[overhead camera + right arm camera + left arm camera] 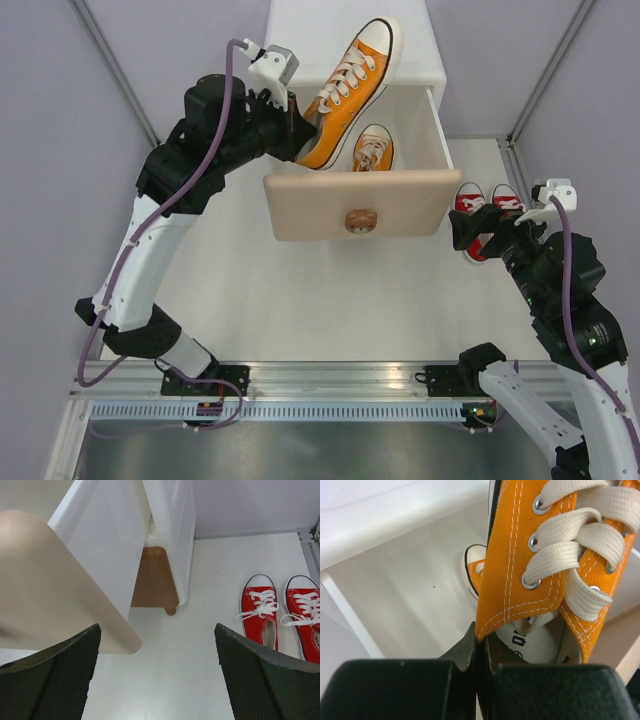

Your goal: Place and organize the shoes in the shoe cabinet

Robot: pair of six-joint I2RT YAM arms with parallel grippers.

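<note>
The shoe cabinet [330, 25] stands at the back with its upper drawer pulled out, its beige front [320, 205] facing me. My left gripper [298, 124] is shut on the heel collar of an orange shoe [350, 90], which hangs tilted above the drawer. In the left wrist view the gripper [479, 636] pinches the canvas edge of that orange shoe [520, 565]. A second orange shoe [372, 150] lies inside the drawer. Two red shoes [470, 200] [507, 197] sit side by side on the table right of the cabinet. My right gripper [470, 232] hovers open just in front of them, holding nothing.
In the right wrist view the gripper [156, 630] looks down on bare white table, with the beige drawer front [45, 590] at left, the brown lower front [152, 577] behind it and the red pair [260, 612] at right. Grey walls flank the table.
</note>
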